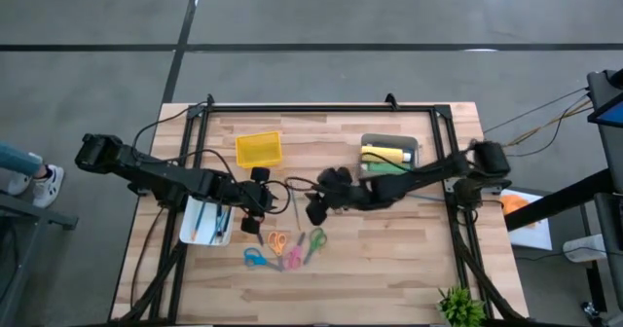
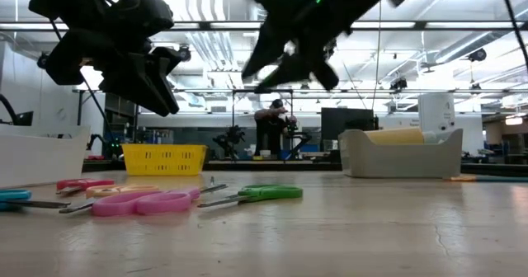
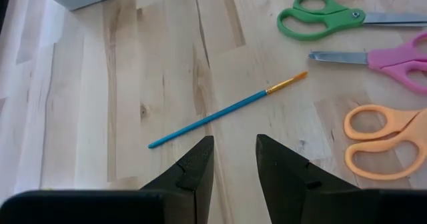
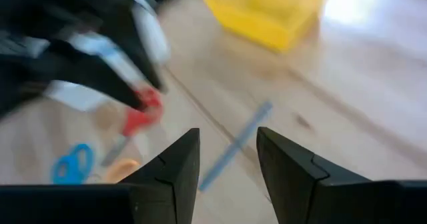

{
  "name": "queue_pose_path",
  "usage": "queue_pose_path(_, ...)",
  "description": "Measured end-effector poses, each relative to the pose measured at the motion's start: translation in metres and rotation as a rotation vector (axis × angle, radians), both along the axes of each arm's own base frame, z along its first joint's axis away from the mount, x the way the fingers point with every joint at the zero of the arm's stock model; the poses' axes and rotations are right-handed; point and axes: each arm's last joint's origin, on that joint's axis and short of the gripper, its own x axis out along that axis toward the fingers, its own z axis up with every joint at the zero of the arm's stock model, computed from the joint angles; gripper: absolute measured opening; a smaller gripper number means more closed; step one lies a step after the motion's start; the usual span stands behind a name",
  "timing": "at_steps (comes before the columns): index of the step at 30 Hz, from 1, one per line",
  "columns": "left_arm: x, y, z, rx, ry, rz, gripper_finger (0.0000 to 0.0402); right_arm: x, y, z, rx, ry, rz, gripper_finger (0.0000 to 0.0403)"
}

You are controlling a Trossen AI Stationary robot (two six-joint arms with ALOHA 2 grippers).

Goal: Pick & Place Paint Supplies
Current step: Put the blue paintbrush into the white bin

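a: where's the brush?
b: the teal paintbrush [image 3: 223,111] with the orange ferrule lies flat on the bare wooden table [image 1: 389,259], just ahead of the left gripper [image 3: 233,159], near the green scissors [image 3: 320,17], pink scissors [image 3: 393,59] and orange scissors [image 3: 383,141].
a: is either arm holding anything?
b: no. the left gripper hangs above the table with its fingers parted and nothing between them. the right gripper [image 4: 227,159] is also spread and empty, over the same brush.
a: and the paint bottles?
b: a yellow bottle [image 1: 384,154] and a green bottle [image 1: 384,166] lie in the grey bin [image 1: 389,140] at the table's far right. a yellow basket [image 1: 258,149] sits near the far edge.
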Motion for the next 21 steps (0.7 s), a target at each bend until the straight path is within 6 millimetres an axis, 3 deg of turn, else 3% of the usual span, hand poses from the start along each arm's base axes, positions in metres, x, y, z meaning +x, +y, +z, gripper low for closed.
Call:
queue_pose_path(8, 0.0, 0.0, 0.0, 0.001, 0.006, 0.0, 0.0111, -0.057, 0.021, 0.017, -0.208, -0.186, 0.115, 0.0148)
queue_pose_path(16, -0.001, 0.0, -0.001, 0.002, 0.009, 0.0, 0.0111, -0.115, 0.021, 0.028, -0.301, -0.273, 0.209, 0.0148)
queue_pose_path(21, -0.001, 0.0, -0.001, 0.002, 0.01, 0.0, 0.0111, -0.14, 0.015, 0.033, -0.322, -0.312, 0.221, 0.0148)
